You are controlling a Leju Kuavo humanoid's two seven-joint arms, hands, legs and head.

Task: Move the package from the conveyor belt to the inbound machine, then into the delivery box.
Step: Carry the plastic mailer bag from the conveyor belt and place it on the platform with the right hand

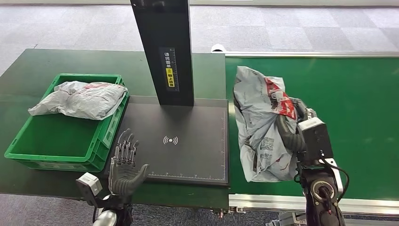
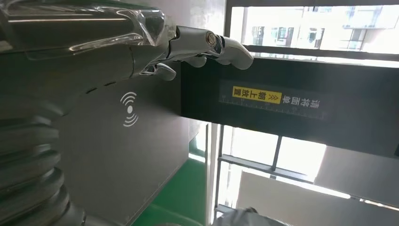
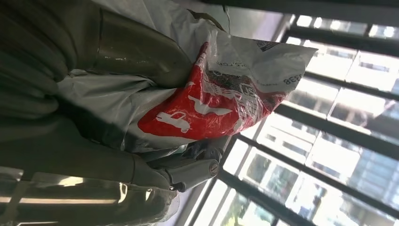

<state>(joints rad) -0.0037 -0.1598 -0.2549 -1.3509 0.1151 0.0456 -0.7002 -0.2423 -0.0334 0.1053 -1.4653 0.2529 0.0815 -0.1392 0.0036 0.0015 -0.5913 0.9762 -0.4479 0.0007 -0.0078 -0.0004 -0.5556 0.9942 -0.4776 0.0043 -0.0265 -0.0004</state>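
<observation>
A grey carpet-tiled floor [image 1: 291,28] lies beyond the dark green table [image 1: 28,66] in front of us, and the bright green conveyor belt [image 1: 357,94] runs off to our right. We count one green delivery box [image 1: 56,141] on the table's left side, holding one grey bagged parcel [image 1: 80,99] that rests across its far end and rim. Between box and belt sits one black inbound machine [image 1: 188,136], a flat plate with a wireless symbol and a tall black post [image 1: 164,47] bearing a yellow label. So there are two bags in all: the second, the package [image 1: 261,122], grey with red print, is at the belt's near-left edge, clasped by our right hand [image 1: 294,125], whose fingers wrap around its side. Our left hand [image 1: 124,167] hovers at the machine's near-left corner, fingers apart and holding nothing.
</observation>
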